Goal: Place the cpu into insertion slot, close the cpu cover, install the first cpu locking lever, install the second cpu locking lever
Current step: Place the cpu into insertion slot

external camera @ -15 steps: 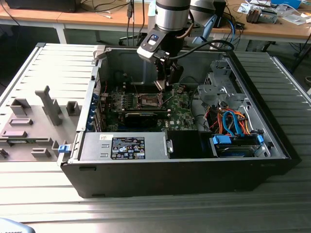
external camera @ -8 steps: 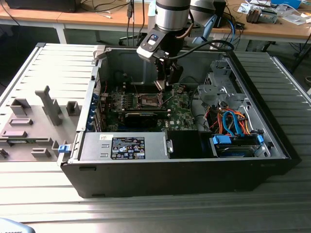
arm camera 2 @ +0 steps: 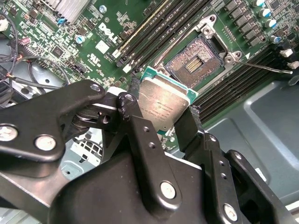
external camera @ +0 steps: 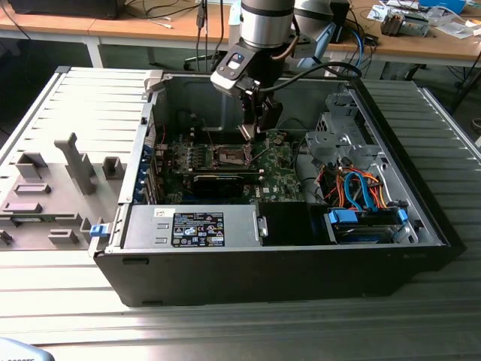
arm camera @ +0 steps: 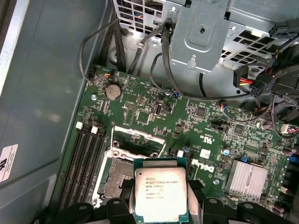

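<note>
In the exterior view a grey side panel (external camera: 45, 188) lies at nine o'clock from the open computer case (external camera: 278, 267). Inside the case, the power supply (external camera: 192, 228) sits at seven o'clock from the insertion slot (external camera: 231, 156), a small silver-rimmed square with a dark centre on the green board (external camera: 282, 177). The gripper (external camera: 254, 129) hangs at one o'clock from that slot, raised clear of the board. The drive cage (external camera: 338, 139) stands at three o'clock, and the orange and blue cables (external camera: 361, 192) at four.

The cpu (arm camera: 160, 195) is a flat square chip with a pale grey-beige metal face carrying fine print and a thin green edge all round. The gripper's black fingers (arm camera 2: 133, 116) are about half open on two opposite edges of it. It is held in the air, just beside the slot and not in it.

The exterior view gives the whole case and the gap between gripper and slot. The first wrist view gives the chip's face nearly square on, with the cpu cover (arm camera: 140, 131) swung up beyond the bare socket and a coin battery (arm camera: 112, 90) farther off. The second wrist view gives the chip tilted, the socket's contact field laid open, and a thin lever rod (arm camera 2: 266, 67) standing free beside it.
</note>
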`<action>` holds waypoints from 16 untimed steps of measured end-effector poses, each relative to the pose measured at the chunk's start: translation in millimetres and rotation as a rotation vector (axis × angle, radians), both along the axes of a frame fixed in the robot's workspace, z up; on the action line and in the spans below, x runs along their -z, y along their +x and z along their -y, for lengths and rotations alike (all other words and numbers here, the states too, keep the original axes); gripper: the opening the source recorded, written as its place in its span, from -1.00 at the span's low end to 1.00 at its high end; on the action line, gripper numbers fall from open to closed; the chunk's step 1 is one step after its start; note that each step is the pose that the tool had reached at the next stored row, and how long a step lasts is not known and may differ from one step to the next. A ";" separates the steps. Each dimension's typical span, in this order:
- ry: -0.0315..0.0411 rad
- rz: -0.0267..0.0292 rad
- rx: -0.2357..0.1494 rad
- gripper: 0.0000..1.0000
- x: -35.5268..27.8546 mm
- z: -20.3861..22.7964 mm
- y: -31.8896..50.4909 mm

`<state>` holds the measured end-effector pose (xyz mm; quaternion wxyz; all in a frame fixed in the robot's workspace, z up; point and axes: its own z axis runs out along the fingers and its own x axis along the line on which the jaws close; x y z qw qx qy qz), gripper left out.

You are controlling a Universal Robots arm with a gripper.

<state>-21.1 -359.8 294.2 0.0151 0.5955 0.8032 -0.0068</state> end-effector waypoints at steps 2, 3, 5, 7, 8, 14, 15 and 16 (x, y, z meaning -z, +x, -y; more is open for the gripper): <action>0.0000 0.0000 0.008 0.08 0.0 0.0 0.0; 0.0000 0.0000 0.011 0.08 0.0 0.0 0.0; 0.0000 0.0000 0.014 0.08 0.0 0.0 0.0; 0.0000 0.0000 0.019 0.08 0.0 0.0 0.0; 0.0000 -0.0001 0.021 0.08 0.0 0.0 0.0; 0.0000 0.0000 0.037 0.08 0.0 0.0 0.0; 0.0000 0.0000 0.039 0.08 0.0 0.0 0.0; 0.0000 0.0000 0.042 0.08 0.0 0.0 0.0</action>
